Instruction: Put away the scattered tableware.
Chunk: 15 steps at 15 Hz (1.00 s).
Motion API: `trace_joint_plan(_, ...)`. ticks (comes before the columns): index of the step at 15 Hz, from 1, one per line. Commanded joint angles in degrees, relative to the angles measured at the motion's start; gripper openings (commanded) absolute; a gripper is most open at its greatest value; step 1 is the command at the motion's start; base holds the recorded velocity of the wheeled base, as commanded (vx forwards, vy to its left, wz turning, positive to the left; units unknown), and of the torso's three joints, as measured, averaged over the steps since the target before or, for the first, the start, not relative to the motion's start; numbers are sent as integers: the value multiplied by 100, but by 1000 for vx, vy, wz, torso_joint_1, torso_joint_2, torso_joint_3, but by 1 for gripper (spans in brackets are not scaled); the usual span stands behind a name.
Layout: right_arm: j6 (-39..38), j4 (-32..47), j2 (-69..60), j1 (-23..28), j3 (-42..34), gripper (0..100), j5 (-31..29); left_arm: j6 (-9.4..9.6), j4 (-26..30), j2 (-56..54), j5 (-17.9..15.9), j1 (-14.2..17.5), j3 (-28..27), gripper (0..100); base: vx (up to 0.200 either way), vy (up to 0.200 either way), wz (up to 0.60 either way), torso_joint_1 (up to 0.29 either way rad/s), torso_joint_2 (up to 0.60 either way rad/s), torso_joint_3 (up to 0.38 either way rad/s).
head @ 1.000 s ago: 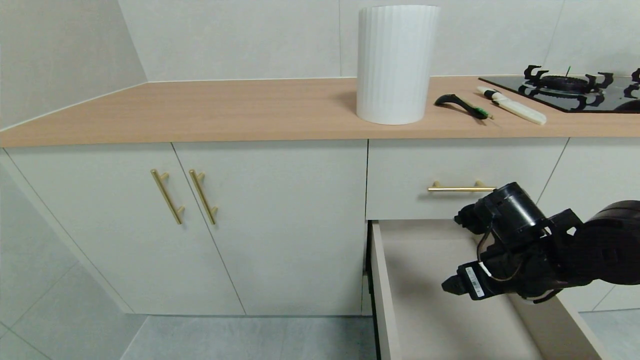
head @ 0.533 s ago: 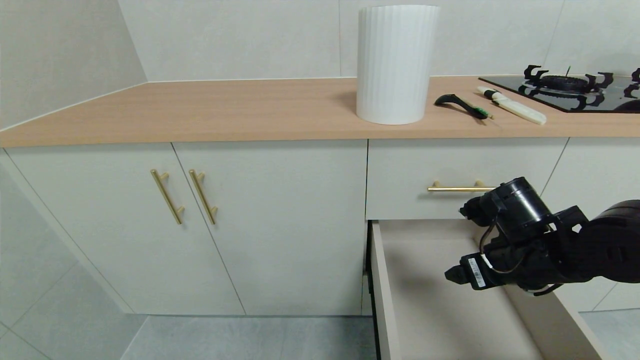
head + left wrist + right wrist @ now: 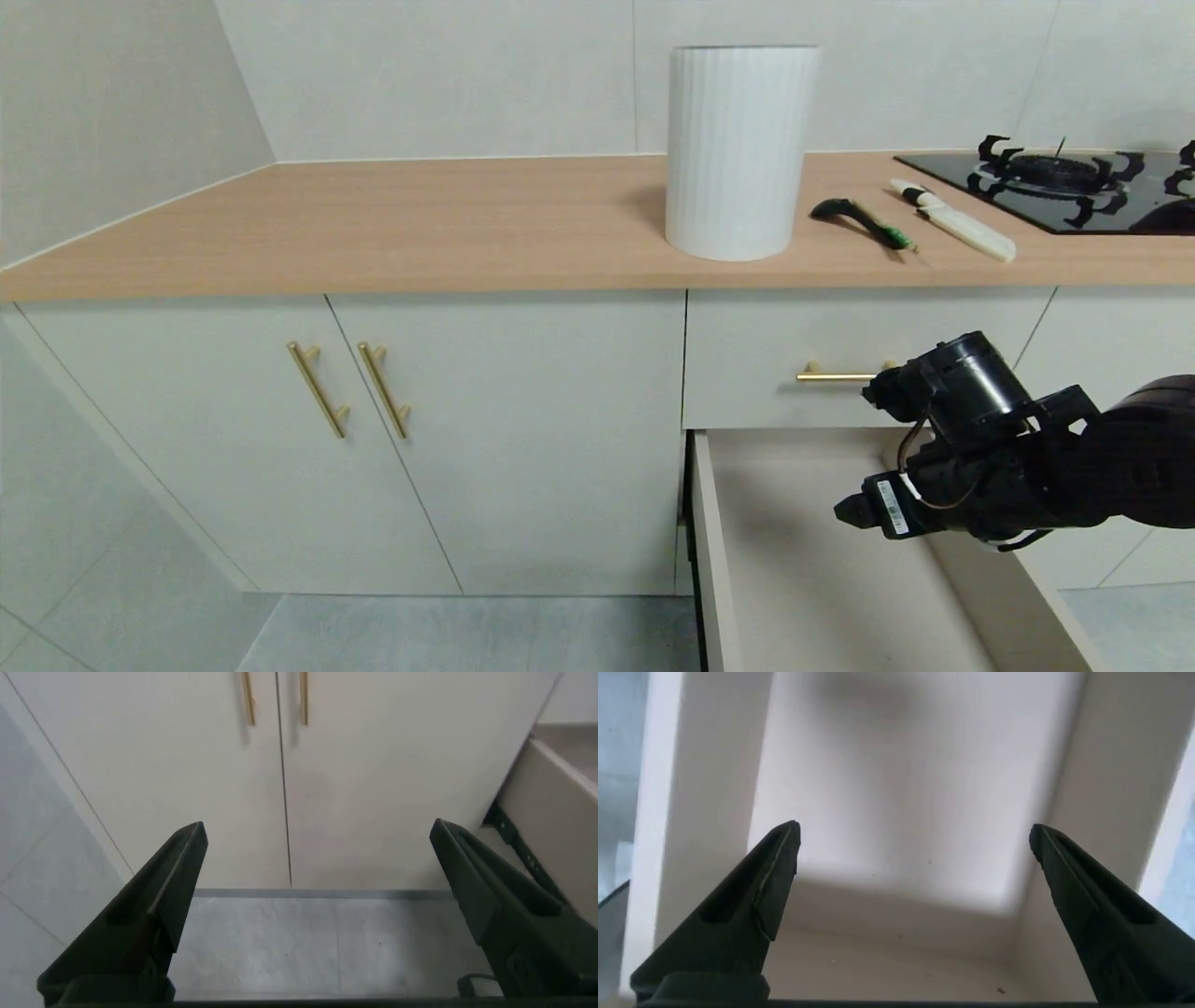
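Head view puts the right end effector (image 3: 913, 831), spread and empty, over the open drawer (image 3: 709, 541). The peeler (image 3: 859, 217) and knife (image 3: 952, 218) lie above and beyond it on the bench (image 3: 420, 224), their long axes slanting far-left to near-right. The right arm looks nearer. The left end effector (image 3: 318, 831), also spread, hangs low by the cupboard doors (image 3: 374, 784).

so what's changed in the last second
The right gripper rose a little above the open drawer; it is open and empty, and nothing was taken or let go. The head camera then shifted, so the whole picture sits lower; the things themselves did not move. The black-handled tool, the white knife and the white canister stayed put on the counter.
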<state>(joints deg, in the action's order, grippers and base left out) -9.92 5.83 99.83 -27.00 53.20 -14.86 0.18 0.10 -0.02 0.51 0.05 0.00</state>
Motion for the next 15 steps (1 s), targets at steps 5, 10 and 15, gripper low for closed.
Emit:
trace_joint_plan(5,-1,6,1,-7,-3,100,-87,-1,-1,2,2,4,0,100,0,0,0,143,-500,-296)
trace_joint_plan(10,-1,6,1,-7,6,100,-87,-1,-1,2,2,4,0,100,0,0,0,186,-477,-291)
trace_joint_plan(15,34,-301,-78,-7,50,100,-87,-1,-10,2,2,4,0,100,0,0,0,142,-334,-202)
